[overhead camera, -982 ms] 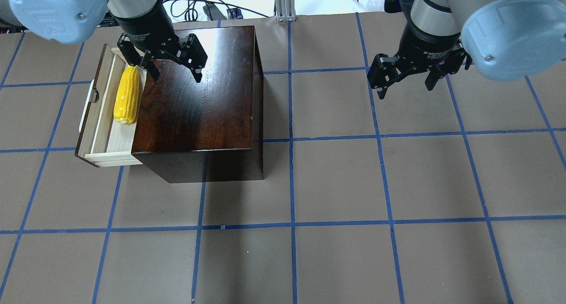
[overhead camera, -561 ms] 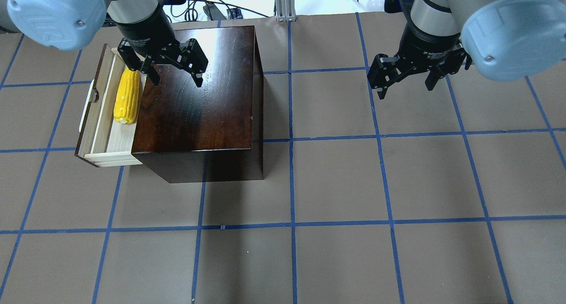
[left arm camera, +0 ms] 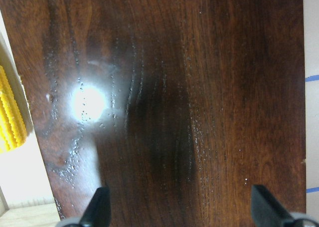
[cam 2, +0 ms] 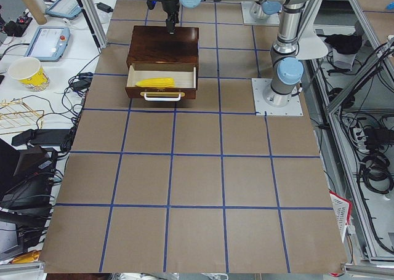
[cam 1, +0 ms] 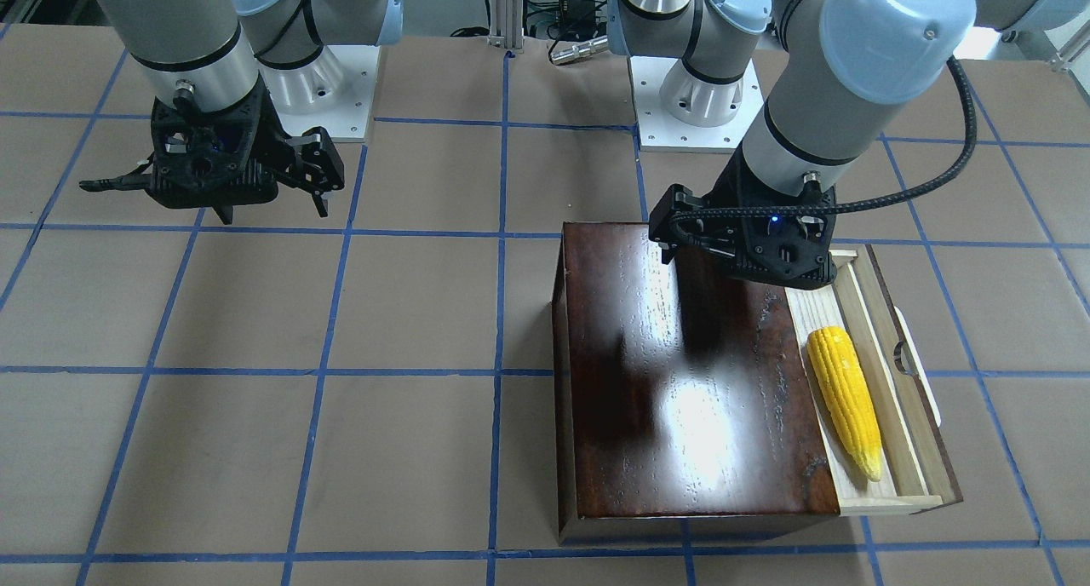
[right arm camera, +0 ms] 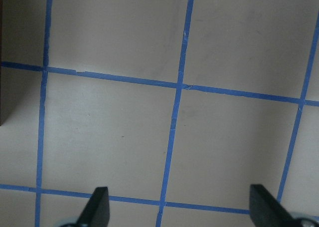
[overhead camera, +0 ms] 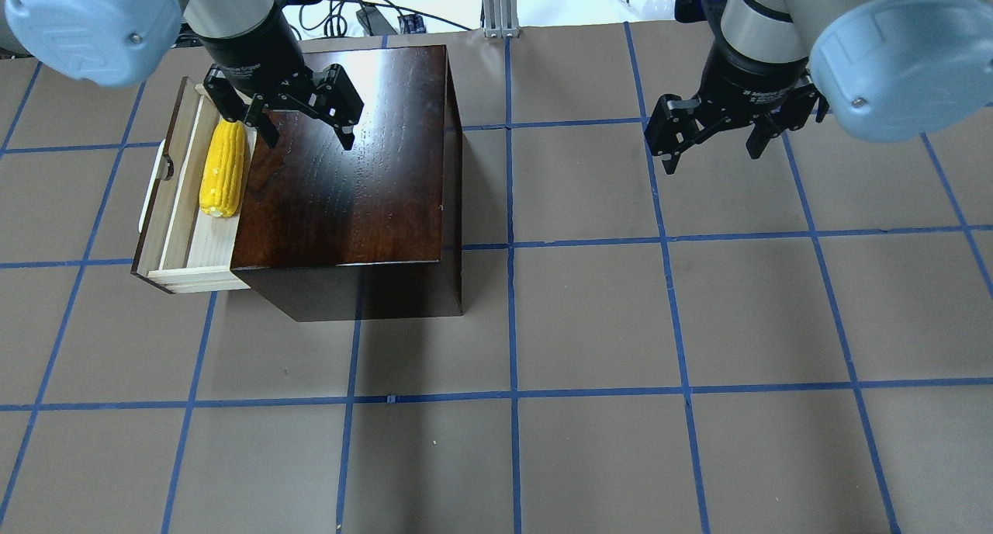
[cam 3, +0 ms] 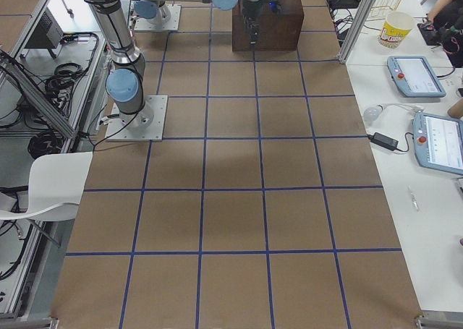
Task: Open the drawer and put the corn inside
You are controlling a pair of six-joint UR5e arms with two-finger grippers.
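Corn (overhead camera: 223, 169) is lying in the pulled-out drawer (overhead camera: 208, 247), left fingers (overhead camera: 341, 107) wide open and empty over the box (overhead camera: 349, 200), right fingers (overhead camera: 661, 129) likewise over the bench (overhead camera: 621, 324).

Robotics lab, seen from where I work — a table (cam 2: 197, 188) papered brown and gridded with blue tape (overhead camera: 512, 394), with white mounting plates (cam 2: 277, 98) bolting me to it. The side benches (cam 3: 391, 213) carry touchscreen control pendants (cam 3: 416, 76), loose cables (cam 2: 80, 83) and what looks like a popcorn tub (cam 3: 395, 27). Aluminium framing (overhead camera: 496, 6) and a white chair (cam 3: 54, 181) stand at the edges — test-rig furniture, nothing of a home.
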